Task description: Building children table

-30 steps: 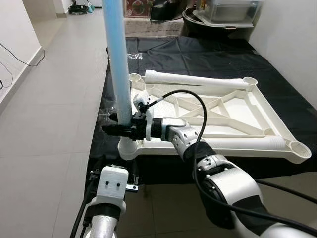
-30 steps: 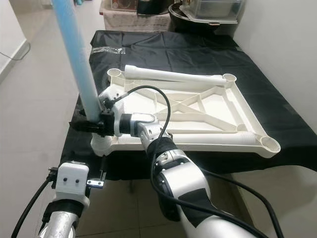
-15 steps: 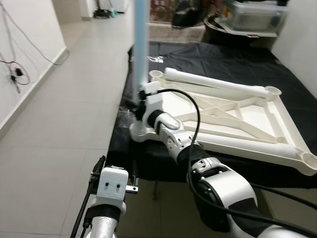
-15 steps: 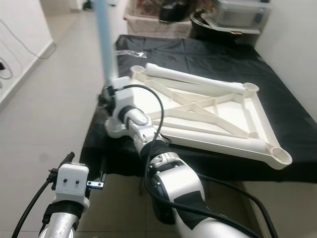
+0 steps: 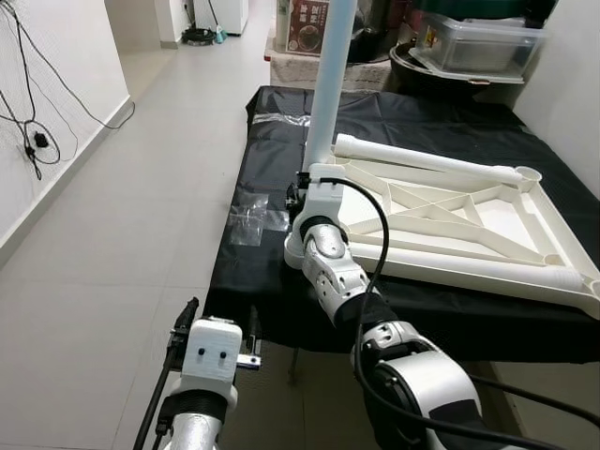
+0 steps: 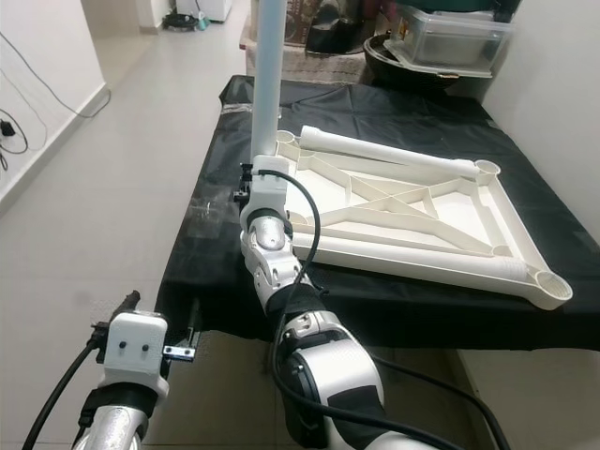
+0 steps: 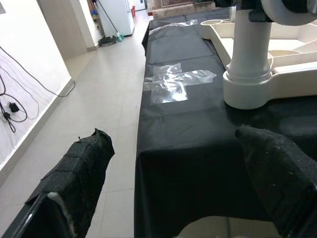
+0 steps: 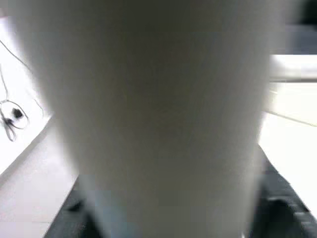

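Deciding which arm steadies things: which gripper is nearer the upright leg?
Right. The right gripper is at the leg, low on it above the tabletop's corner socket. The left gripper hangs open off the table's near edge.

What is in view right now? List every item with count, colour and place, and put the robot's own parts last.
Table top: one, white, upside down on the black cover, ribs facing up.
Upright leg: one, white, standing in the table top's near-left corner socket.
Loose legs: two, white, lying along the table top's far and near edges.
Black cover: one, over the work surface.
Clear tape: a few strips, stuck on the black cover near the corner socket.
Storage bin: one, clear, behind the work surface.
Wall cables: black, at the left wall.
Right gripper: around the upright leg's base.
Left gripper: fingers apart, low before the work surface.
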Motion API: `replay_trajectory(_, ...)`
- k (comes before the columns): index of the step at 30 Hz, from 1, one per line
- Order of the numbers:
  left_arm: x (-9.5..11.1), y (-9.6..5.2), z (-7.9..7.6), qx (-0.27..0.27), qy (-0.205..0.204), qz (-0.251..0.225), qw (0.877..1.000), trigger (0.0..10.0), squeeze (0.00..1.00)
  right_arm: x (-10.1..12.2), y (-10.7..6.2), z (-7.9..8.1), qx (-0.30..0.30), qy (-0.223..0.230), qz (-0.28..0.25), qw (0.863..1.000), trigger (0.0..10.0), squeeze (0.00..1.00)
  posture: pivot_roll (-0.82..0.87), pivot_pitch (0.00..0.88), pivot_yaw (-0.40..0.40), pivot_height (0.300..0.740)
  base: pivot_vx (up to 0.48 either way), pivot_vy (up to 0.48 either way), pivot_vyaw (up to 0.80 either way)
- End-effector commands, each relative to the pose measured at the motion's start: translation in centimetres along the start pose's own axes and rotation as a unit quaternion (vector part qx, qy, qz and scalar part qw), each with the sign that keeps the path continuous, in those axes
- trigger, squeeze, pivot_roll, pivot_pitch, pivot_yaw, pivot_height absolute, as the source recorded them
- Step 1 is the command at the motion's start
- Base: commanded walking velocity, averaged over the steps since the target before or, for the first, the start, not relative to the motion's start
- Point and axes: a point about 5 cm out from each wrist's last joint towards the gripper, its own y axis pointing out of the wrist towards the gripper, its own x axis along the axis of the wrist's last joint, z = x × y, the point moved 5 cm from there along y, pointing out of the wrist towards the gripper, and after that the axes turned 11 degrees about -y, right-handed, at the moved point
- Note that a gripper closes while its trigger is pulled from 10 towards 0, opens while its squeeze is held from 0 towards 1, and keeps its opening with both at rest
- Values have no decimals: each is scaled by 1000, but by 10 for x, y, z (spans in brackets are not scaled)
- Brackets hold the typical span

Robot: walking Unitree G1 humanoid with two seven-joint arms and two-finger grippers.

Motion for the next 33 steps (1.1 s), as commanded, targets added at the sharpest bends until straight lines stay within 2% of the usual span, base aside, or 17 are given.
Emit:
replay_trajectory(1, -1, -1, -5, -2, -13, 5, 1000, 10000, 0, -14, -7, 8, 4, 29, 14, 999, 10000, 1000, 130, 89, -70, 740, 0, 0, 0)
replay_trajectory(3, -1, -1, -5, -2, -14, 5, 1000, 10000, 0, -8, -5, 10, 30, 31, -4, 999, 10000, 1000, 130, 89, -70, 740, 0, 0, 0)
replay_trajectory(4, -2, -1, -5, -2, -14, 5, 1000, 10000, 0, 0, -5, 17, 85, 50, -24, 995, 10000, 0, 130, 89, -70, 740, 0, 0, 0)
replay_trajectory(5, -2, -1, -5, -2, -15, 5, 1000, 10000, 0, 9, -6, 26, 160, 49, -48, 985, 10000, 0, 121, 94, -68, 740, 0, 0, 0)
replay_trajectory(8, -2, -1, -5, -2, -15, 5, 1000, 10000, 0, 9, -6, 26, 160, 49, -48, 985, 10000, 0, 121, 94, -68, 740, 0, 0, 0)
replay_trajectory(10, -2, -1, -5, -2, -15, 6, 1000, 10000, 0, 16, -14, 40, 303, 40, -64, 950, 10000, 0, 123, 93, -68, 740, 0, 0, 0)
replay_trajectory(11, -2, -1, -5, -2, -15, 6, 1000, 10000, 0, 16, -14, 40, 303, 40, -64, 950, 10000, 0, 123, 93, -68, 740, 0, 0, 0)
replay_trajectory(12, -2, 0, -5, -3, -15, 5, 1000, 10000, 0, 14, -21, 44, 367, 26, -59, 928, 10000, 0, 123, 93, -68, 740, 0, 0, 0)
replay_trajectory(14, -2, 0, -5, -3, -15, 5, 1000, 10000, 0, 14, -21, 44, 367, 26, -59, 928, 10000, 0, 123, 93, -68, 740, 0, 0, 0)
replay_trajectory(16, -1, -1, -4, -3, -14, 5, 1000, 10000, 0, 11, -34, 51, 476, 1, -38, 879, 10000, 0, 126, 95, -68, 740, 0, 0, 0)
replay_trajectory(18, -1, -1, -4, -3, -14, 5, 1000, 10000, 0, 11, -34, 51, 476, 1, -38, 879, 10000, 0, 126, 95, -68, 740, 0, 0, 0)
replay_trajectory(20, -1, -1, -4, -3, -14, 5, 1000, 10000, 0, 9, -46, 64, 550, -21, -17, 835, 10000, 0, 129, 97, -68, 740, 0, 0, 0)
replay_trajectory(23, -1, -2, -4, -3, -14, 5, 1000, 10000, 0, 8, -53, 71, 581, -28, -6, 814, 10000, 0, 148, 100, -65, 740, 0, 0, 0)
replay_trajectory(24, 0, -3, -5, -3, -14, 6, 1000, 10000, 0, 3, -63, 83, 618, -48, 6, 785, 10000, 0, 163, 107, -70, 740, 0, 0, 0)
replay_trajectory(25, 1, -3, -5, -3, -15, 6, 1000, 10000, 0, 2, -66, 87, 630, -49, 8, 775, 10000, 0, 163, 107, -70, 740, 0, 0, 0)
replay_trajectory(32, 1, -4, -6, -2, -16, 6, 1000, 10000, 0, 1, -76, 90, 664, -48, 9, 746, 9882, 0, 161, 114, -72, 740, 0, 0, 0)
replay_trajectory(33, 1, -5, -6, -2, -17, 6, 1000, 10000, 0, 1, -76, 91, 664, -48, 6, 746, 0, 0, 160, 116, -73, 740, 0, 0, 0)
